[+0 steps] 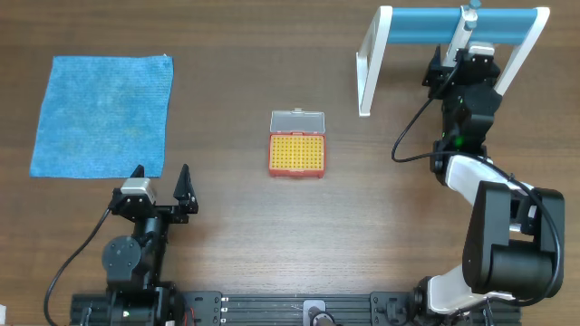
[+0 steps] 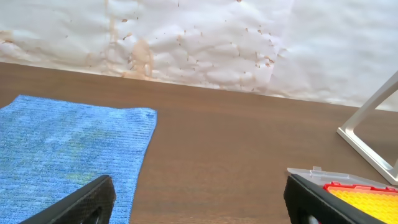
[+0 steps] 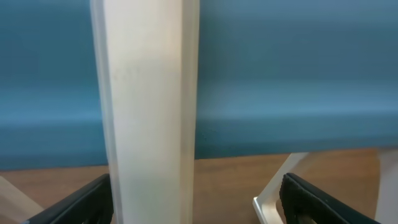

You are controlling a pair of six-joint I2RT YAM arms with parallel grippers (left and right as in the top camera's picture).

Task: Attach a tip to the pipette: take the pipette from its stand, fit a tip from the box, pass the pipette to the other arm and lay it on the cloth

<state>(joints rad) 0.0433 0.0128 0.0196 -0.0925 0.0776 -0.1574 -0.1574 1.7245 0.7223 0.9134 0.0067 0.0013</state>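
Wooden table [image 1: 362, 226] — right hand [image 1: 460, 56] spread around the pipette [image 3: 149, 112] on its stand [image 1: 421, 25]; left hand [image 1: 161, 174] apart.

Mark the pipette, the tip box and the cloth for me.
pipette [image 3: 149, 106], right wrist view, on its white body.
tip box [image 1: 297, 156], top view, on the yellow tip rack.
cloth [image 1: 101, 116], top view, at its middle.

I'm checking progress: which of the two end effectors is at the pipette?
The right end effector, open around the white pipette hanging on the blue stand. The left end effector sits open near the cloth.
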